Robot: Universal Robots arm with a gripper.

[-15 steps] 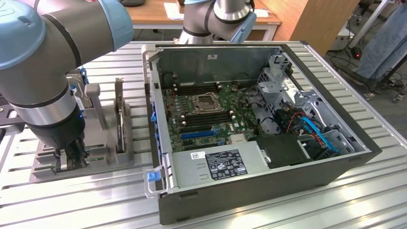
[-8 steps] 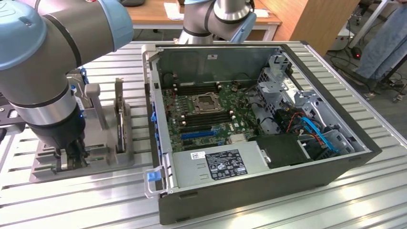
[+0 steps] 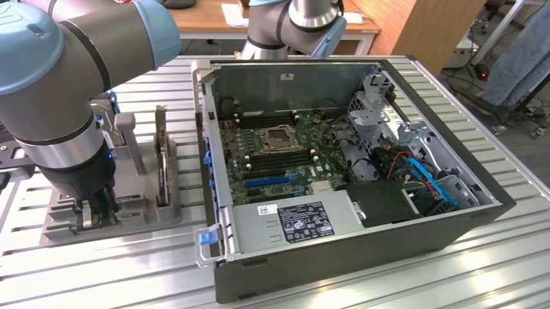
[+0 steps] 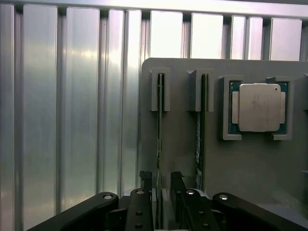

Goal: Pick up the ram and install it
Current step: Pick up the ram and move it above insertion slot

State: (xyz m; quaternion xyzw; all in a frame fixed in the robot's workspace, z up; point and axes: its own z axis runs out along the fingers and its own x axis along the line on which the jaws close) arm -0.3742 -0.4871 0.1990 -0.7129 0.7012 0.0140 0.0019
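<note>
Straddling the ram (image 4: 158, 120), the gripper (image 4: 160, 177) is partly open, one finger on each side of the thin board with a sliver of space left, clamping nothing. The ram stands on edge in the grey holder (image 4: 178, 144). A second stick (image 4: 201, 144) sits just beside one finger, and the processor (image 4: 259, 107) lies farther out that way.

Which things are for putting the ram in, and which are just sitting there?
For the job:
- gripper, open, straddling the ram
- ram, standing in its gray holder
- motherboard inside the open computer case

Just sitting there:
- processor chip
- second stick in the next slot
- power supply
- blue cables
</note>
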